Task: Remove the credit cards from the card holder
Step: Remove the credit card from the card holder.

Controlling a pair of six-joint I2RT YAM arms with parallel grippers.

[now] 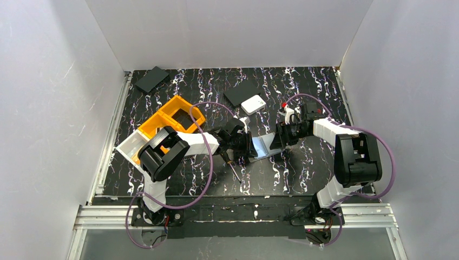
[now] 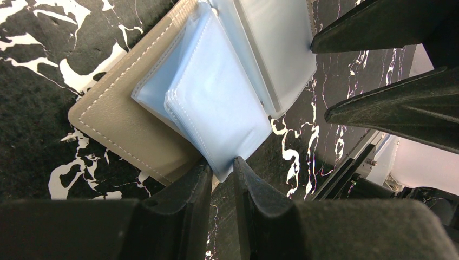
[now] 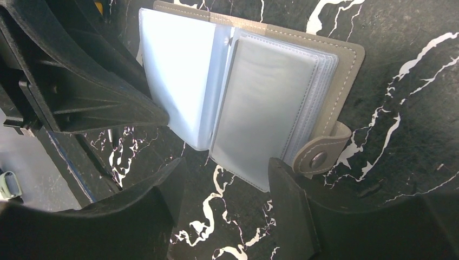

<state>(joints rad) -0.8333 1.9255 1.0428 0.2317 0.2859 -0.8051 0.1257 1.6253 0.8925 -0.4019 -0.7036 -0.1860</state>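
The card holder [image 1: 264, 146] lies open on the black marbled table between both grippers, its taupe cover [image 2: 124, 130] underneath and its snap tab [image 3: 319, 157] sticking out. My left gripper [image 2: 222, 169] is shut on the corner of a pale blue plastic sleeve [image 2: 216, 103] that fans out from the holder. My right gripper [image 3: 226, 165] is open, its fingers astride the lower edge of a greyish plastic sleeve [image 3: 265, 108]. One of its fingertips [image 3: 281, 170] sits beside the snap tab. In the top view the left gripper [image 1: 250, 149] and right gripper [image 1: 277, 142] face each other across the holder.
A screwdriver [image 1: 235, 170] lies just in front of the left gripper. Orange bins [image 1: 168, 122] and a white bin [image 1: 132, 146] stand to the left. Behind the holder are a white square box [image 1: 253, 104] and flat black rectangles [image 1: 241, 92] [image 1: 152, 78].
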